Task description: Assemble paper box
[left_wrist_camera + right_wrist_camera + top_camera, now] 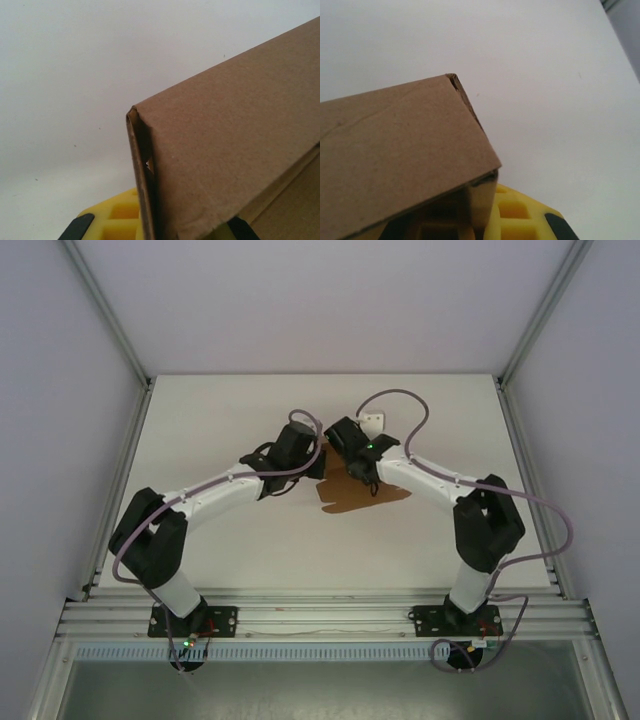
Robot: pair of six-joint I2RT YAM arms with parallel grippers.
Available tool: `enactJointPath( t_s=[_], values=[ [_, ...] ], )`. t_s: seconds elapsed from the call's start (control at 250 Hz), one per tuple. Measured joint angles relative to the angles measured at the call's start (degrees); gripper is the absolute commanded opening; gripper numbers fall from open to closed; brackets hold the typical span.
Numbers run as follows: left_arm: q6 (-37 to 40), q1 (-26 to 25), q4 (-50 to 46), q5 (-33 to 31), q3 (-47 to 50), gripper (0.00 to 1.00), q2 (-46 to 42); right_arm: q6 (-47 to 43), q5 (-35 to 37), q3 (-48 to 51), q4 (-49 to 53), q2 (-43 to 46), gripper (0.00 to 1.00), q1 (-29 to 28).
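Observation:
The paper box point(362, 496) is brown kraft cardboard, partly folded, lying mid-table with one end raised between the two grippers. My left gripper point(317, 456) and right gripper point(336, 447) meet over that raised end. In the left wrist view a folded brown panel point(230, 140) runs down between the yellow fingers point(112, 220), and the left gripper point(150, 227) is shut on its edge. In the right wrist view a sloping panel of the paper box point(395, 150) covers the left side. One flap drops between the yellow fingers point(520, 215), and the right gripper point(479, 217) is shut on it.
A small white object point(372, 423) sits on the arm just behind the right gripper. The white tabletop point(230, 550) spreads to both sides. Metal frame posts point(520, 340) and grey walls close in the work area.

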State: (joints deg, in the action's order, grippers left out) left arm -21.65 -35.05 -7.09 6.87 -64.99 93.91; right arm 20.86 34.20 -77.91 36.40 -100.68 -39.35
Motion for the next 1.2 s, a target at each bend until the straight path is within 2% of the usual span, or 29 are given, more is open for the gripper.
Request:
enactJointPath(
  t_s=[0.316,0.404,0.488,0.512,0.576,0.6,0.739,0.899,1.031,1.119,1.199],
  values=[
    [-1.2,-0.6,1.4,0.2,-1.0,0.0,0.4,4.3,8.5,-4.0,5.6,-2.8,0.0,-0.7],
    [-1.4,-0.6,1.6,0.2,-1.3,0.0,1.0,4.6,9.1,-3.8,5.6,-2.9,0.0,-0.8],
    [-1.5,-0.6,1.3,0.2,-1.6,0.0,1.5,2.5,8.0,-0.6,1.4,-1.4,0.01,-0.8],
    [-1.4,-0.6,1.1,0.2,-1.6,0.0,1.6,2.0,7.2,0.9,-0.2,-0.6,0.05,-0.8],
    [-1.4,-0.6,0.4,0.3,-1.6,0.0,1.7,-0.2,3.9,5.9,-5.4,2.8,0.28,-0.6],
    [-1.4,-0.6,0.1,0.3,-1.6,0.0,1.7,-1.4,2.5,8.1,-7.9,4.5,0.32,-0.4],
    [-1.3,-0.6,-0.4,0.7,-1.6,0.0,1.7,-6.1,-5.1,18.2,-19.4,13.7,0.42,2.4],
    [-1.4,-0.4,-0.3,0.8,-1.6,0.0,1.6,-8.5,-13.7,23.1,-26.6,19.8,0.38,4.8],
    [-1.3,-0.4,-0.3,0.8,-1.6,0.0,1.3,-9.1,-18.2,23.4,-28.3,21.0,0.45,6.0],
    [-1.2,-0.4,-0.3,0.7,-1.6,0.0,1.2,-9.3,-20.6,23.4,-28.4,21.2,0.56,6.5],
    [-0.8,-0.4,-0.3,0.6,-1.6,0.0,1.2,-9.9,-23.5,23.5,-28.4,21.2,0.78,6.9]
  ],
)
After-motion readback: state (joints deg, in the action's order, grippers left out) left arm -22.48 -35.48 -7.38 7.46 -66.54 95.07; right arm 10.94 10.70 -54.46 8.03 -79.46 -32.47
